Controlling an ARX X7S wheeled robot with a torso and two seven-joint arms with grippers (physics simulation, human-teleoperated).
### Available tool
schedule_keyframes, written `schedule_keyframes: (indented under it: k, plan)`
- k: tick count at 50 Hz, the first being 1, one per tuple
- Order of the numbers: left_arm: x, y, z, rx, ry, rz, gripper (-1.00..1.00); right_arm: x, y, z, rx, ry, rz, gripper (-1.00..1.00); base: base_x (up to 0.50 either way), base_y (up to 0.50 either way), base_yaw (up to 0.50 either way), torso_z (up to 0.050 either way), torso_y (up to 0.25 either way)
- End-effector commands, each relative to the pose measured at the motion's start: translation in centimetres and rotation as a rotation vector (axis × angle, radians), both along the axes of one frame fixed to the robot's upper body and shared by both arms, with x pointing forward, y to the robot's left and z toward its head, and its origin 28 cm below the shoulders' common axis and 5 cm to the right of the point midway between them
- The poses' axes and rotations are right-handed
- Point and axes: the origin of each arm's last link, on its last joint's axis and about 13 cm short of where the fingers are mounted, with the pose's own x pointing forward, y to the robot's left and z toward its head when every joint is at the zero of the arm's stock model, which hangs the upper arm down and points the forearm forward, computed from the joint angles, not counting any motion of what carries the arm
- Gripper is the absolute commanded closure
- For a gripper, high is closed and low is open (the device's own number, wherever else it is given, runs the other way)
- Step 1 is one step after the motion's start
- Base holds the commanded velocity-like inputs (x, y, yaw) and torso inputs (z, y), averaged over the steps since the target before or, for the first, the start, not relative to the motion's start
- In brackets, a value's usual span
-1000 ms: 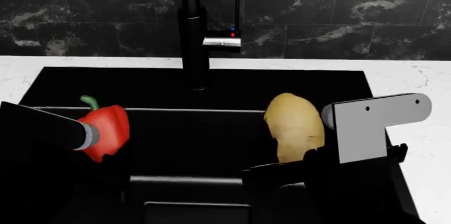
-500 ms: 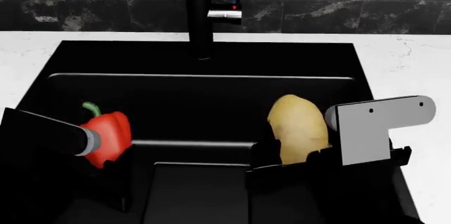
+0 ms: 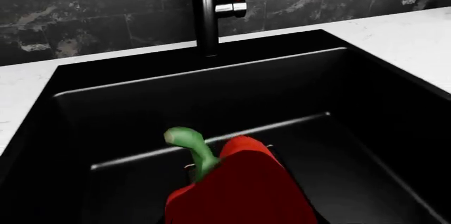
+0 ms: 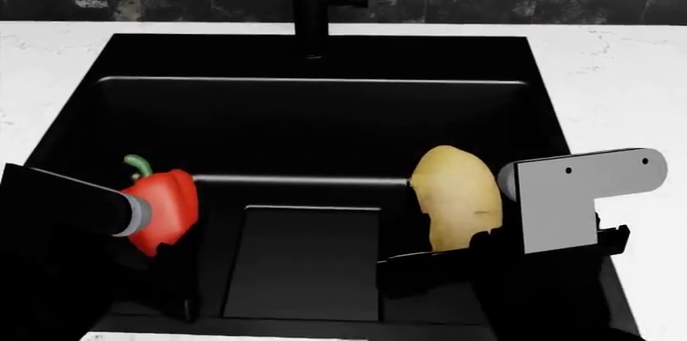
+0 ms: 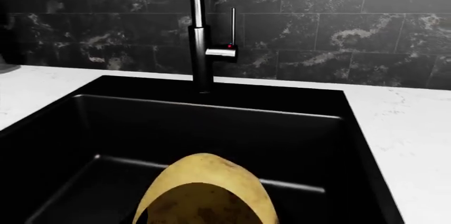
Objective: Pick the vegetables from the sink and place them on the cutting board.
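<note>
Since the earlier frames the head view has tilted further down: the sink (image 4: pixel 322 116) floor now shows in full and the wall tiles have nearly left the picture, while both vegetables keep the same places relative to the arms.

Red bell pepper (image 4: pixel 161 207): held above the sink interior at the tip of the left gripper (image 4: pixel 145 212). The jaws themselves are hidden behind the pepper; the pepper hangs clear of the floor, so they are clenched on it. Green stem (image 3: pixel 189 147) points up and toward the back wall.

Potato (image 4: pixel 458 196): held upright above the right half of the sink by the right gripper (image 4: pixel 451 256), whose dark fingers close around its lower end. Brown specks show on its skin in the right wrist view (image 5: pixel 204 197).

Sink contents: nothing rests on the floor; only a raised rectangular panel (image 4: pixel 306 264) is seen there.

Faucet (image 4: pixel 311 3): stands at the middle of the back rim. A red mark (image 5: pixel 229 47) shows on its side lever; no writing can be read.

White marbled bench (image 4: pixel 623 84) surrounds the sink.
</note>
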Motion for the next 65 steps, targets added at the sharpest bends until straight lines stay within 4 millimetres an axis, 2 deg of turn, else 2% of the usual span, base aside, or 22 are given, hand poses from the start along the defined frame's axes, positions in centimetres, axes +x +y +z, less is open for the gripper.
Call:
schedule_keyframes:
  k: [1,27,65]
  plan:
    - [0.12,-0.13,0.27,-0.016,-0.004,0.006,1.0,0.02,-0.07,0.11,0.001,-0.018,-0.002,1.0,-0.04,-0.02,0.0,0.0,0.0]
    - [-0.01,-0.41,0.34,-0.026,-0.01,-0.002,1.0,0.0,-0.26,-0.14,-0.008,-0.008,-0.003,1.0,0.0,-0.31,0.0,0.0,0.0]
    - [-0.07,-0.3,0.52,-0.03,-0.013,0.0,1.0,0.14,-0.16,0.01,-0.015,-0.008,0.004,1.0,0.0,-0.5,0.0,0.0,0.0]
